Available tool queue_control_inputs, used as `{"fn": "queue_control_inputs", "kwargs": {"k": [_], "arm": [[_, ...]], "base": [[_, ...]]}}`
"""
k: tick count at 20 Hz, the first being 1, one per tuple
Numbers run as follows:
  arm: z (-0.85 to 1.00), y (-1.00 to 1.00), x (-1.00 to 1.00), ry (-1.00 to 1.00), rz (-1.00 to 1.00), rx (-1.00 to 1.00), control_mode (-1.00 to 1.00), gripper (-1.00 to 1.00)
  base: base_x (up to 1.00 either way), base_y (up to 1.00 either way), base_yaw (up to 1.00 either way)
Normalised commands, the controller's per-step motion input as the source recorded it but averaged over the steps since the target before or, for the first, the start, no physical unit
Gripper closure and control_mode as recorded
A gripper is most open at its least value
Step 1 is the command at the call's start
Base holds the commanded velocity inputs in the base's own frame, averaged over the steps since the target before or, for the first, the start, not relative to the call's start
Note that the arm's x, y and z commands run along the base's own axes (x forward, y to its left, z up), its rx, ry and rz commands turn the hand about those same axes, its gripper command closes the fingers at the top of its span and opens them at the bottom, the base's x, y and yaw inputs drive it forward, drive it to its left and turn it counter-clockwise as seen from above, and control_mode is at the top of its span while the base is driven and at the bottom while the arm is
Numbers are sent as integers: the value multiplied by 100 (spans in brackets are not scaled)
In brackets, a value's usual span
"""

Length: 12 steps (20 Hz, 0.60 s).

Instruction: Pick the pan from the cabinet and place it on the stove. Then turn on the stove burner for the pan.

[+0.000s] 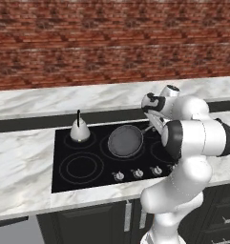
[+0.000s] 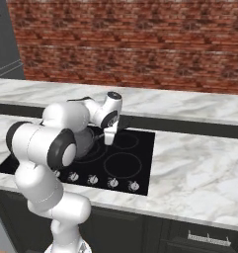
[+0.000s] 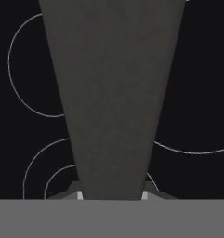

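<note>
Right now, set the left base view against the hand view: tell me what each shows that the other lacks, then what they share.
Left base view alone: the pan's round bowl held above the stove's centre burner ring, the kettle at rear left, the knobs, marble counter and brick wall.
Hand view alone: the gripper shut on the pan's handle, seen close.
Both: the black stove with its grey rings, and the pan.
</note>
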Motion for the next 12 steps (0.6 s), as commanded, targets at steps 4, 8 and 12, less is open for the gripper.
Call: {"fn": "queue_control_inputs", "kwargs": {"k": [4, 8, 12], "arm": [[-40, 0, 26, 0, 0, 0, -100, 100], [-32, 0, 35, 0, 0, 0, -100, 100], [-26, 0, 35, 0, 0, 0, -100, 100]], "base": [[0, 0, 0], [0, 0, 0], [0, 0, 0]]}}
